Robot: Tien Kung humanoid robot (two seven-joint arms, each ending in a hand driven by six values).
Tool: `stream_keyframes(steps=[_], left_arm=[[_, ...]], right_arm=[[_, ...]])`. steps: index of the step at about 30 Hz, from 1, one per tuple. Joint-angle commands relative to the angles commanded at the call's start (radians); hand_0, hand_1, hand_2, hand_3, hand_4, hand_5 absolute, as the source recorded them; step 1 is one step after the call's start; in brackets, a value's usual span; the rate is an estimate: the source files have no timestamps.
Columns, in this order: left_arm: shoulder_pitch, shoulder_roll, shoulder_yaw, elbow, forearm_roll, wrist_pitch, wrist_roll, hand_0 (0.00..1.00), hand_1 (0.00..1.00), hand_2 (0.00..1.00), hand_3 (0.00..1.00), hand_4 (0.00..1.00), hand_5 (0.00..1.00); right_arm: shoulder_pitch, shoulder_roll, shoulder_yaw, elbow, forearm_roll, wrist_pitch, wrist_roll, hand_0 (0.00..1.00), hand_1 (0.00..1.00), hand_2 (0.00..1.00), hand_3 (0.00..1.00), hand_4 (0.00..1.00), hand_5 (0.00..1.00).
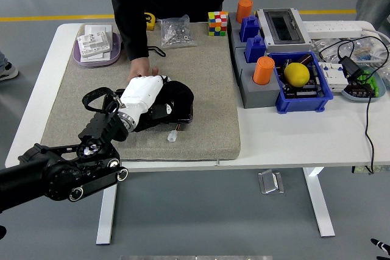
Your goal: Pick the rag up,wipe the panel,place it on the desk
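Centrally, left hand (148, 92) on black rag (175, 97), panel (169, 117) beneath

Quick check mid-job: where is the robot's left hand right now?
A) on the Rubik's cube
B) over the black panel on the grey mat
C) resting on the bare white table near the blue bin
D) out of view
B: the left hand lies on the black panel on the grey mat, just in front of the person's hand.
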Motion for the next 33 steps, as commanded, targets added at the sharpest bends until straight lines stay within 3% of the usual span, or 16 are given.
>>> stream_keyframes(steps=[5,13,21,33], left_arm=[[-0.003,-0.019,0.015,0.003,-0.003,0.001,0.001,0.190,0.085,0.531,0.512,0.297,0.002],[0.003,-0.024,0.019,-0.001,-0.001,0.001,0.003,0.190,0.084,0.531,0.513,0.297,0.002],[0.009,-0.007,-0.002,0.006,0.003,0.001,0.003,0.190,0.084,0.531,0.513,0.298,0.002],[0.034,0.039,-0.047,0.012,0.006,-0.001,0.000,0.190,0.085,0.533,0.515,0.300,0.002]], right_arm=[[0.002,0.001,-0.004,0.001,0.001,-0.001,0.001,0.769,0.590,0.707,0.649,0.998,0.590],[-0.001,0.002,-0.004,0.000,0.000,-0.001,0.000,0.770,0.590,0.707,0.649,0.998,0.590],[-0.002,0.002,0.002,0.000,-0.001,-0.003,0.000,0.769,0.590,0.707,0.649,0.998,0.592],[-0.005,0.006,0.013,-0.001,-0.005,-0.005,0.002,0.769,0.590,0.707,0.649,0.998,0.593]])
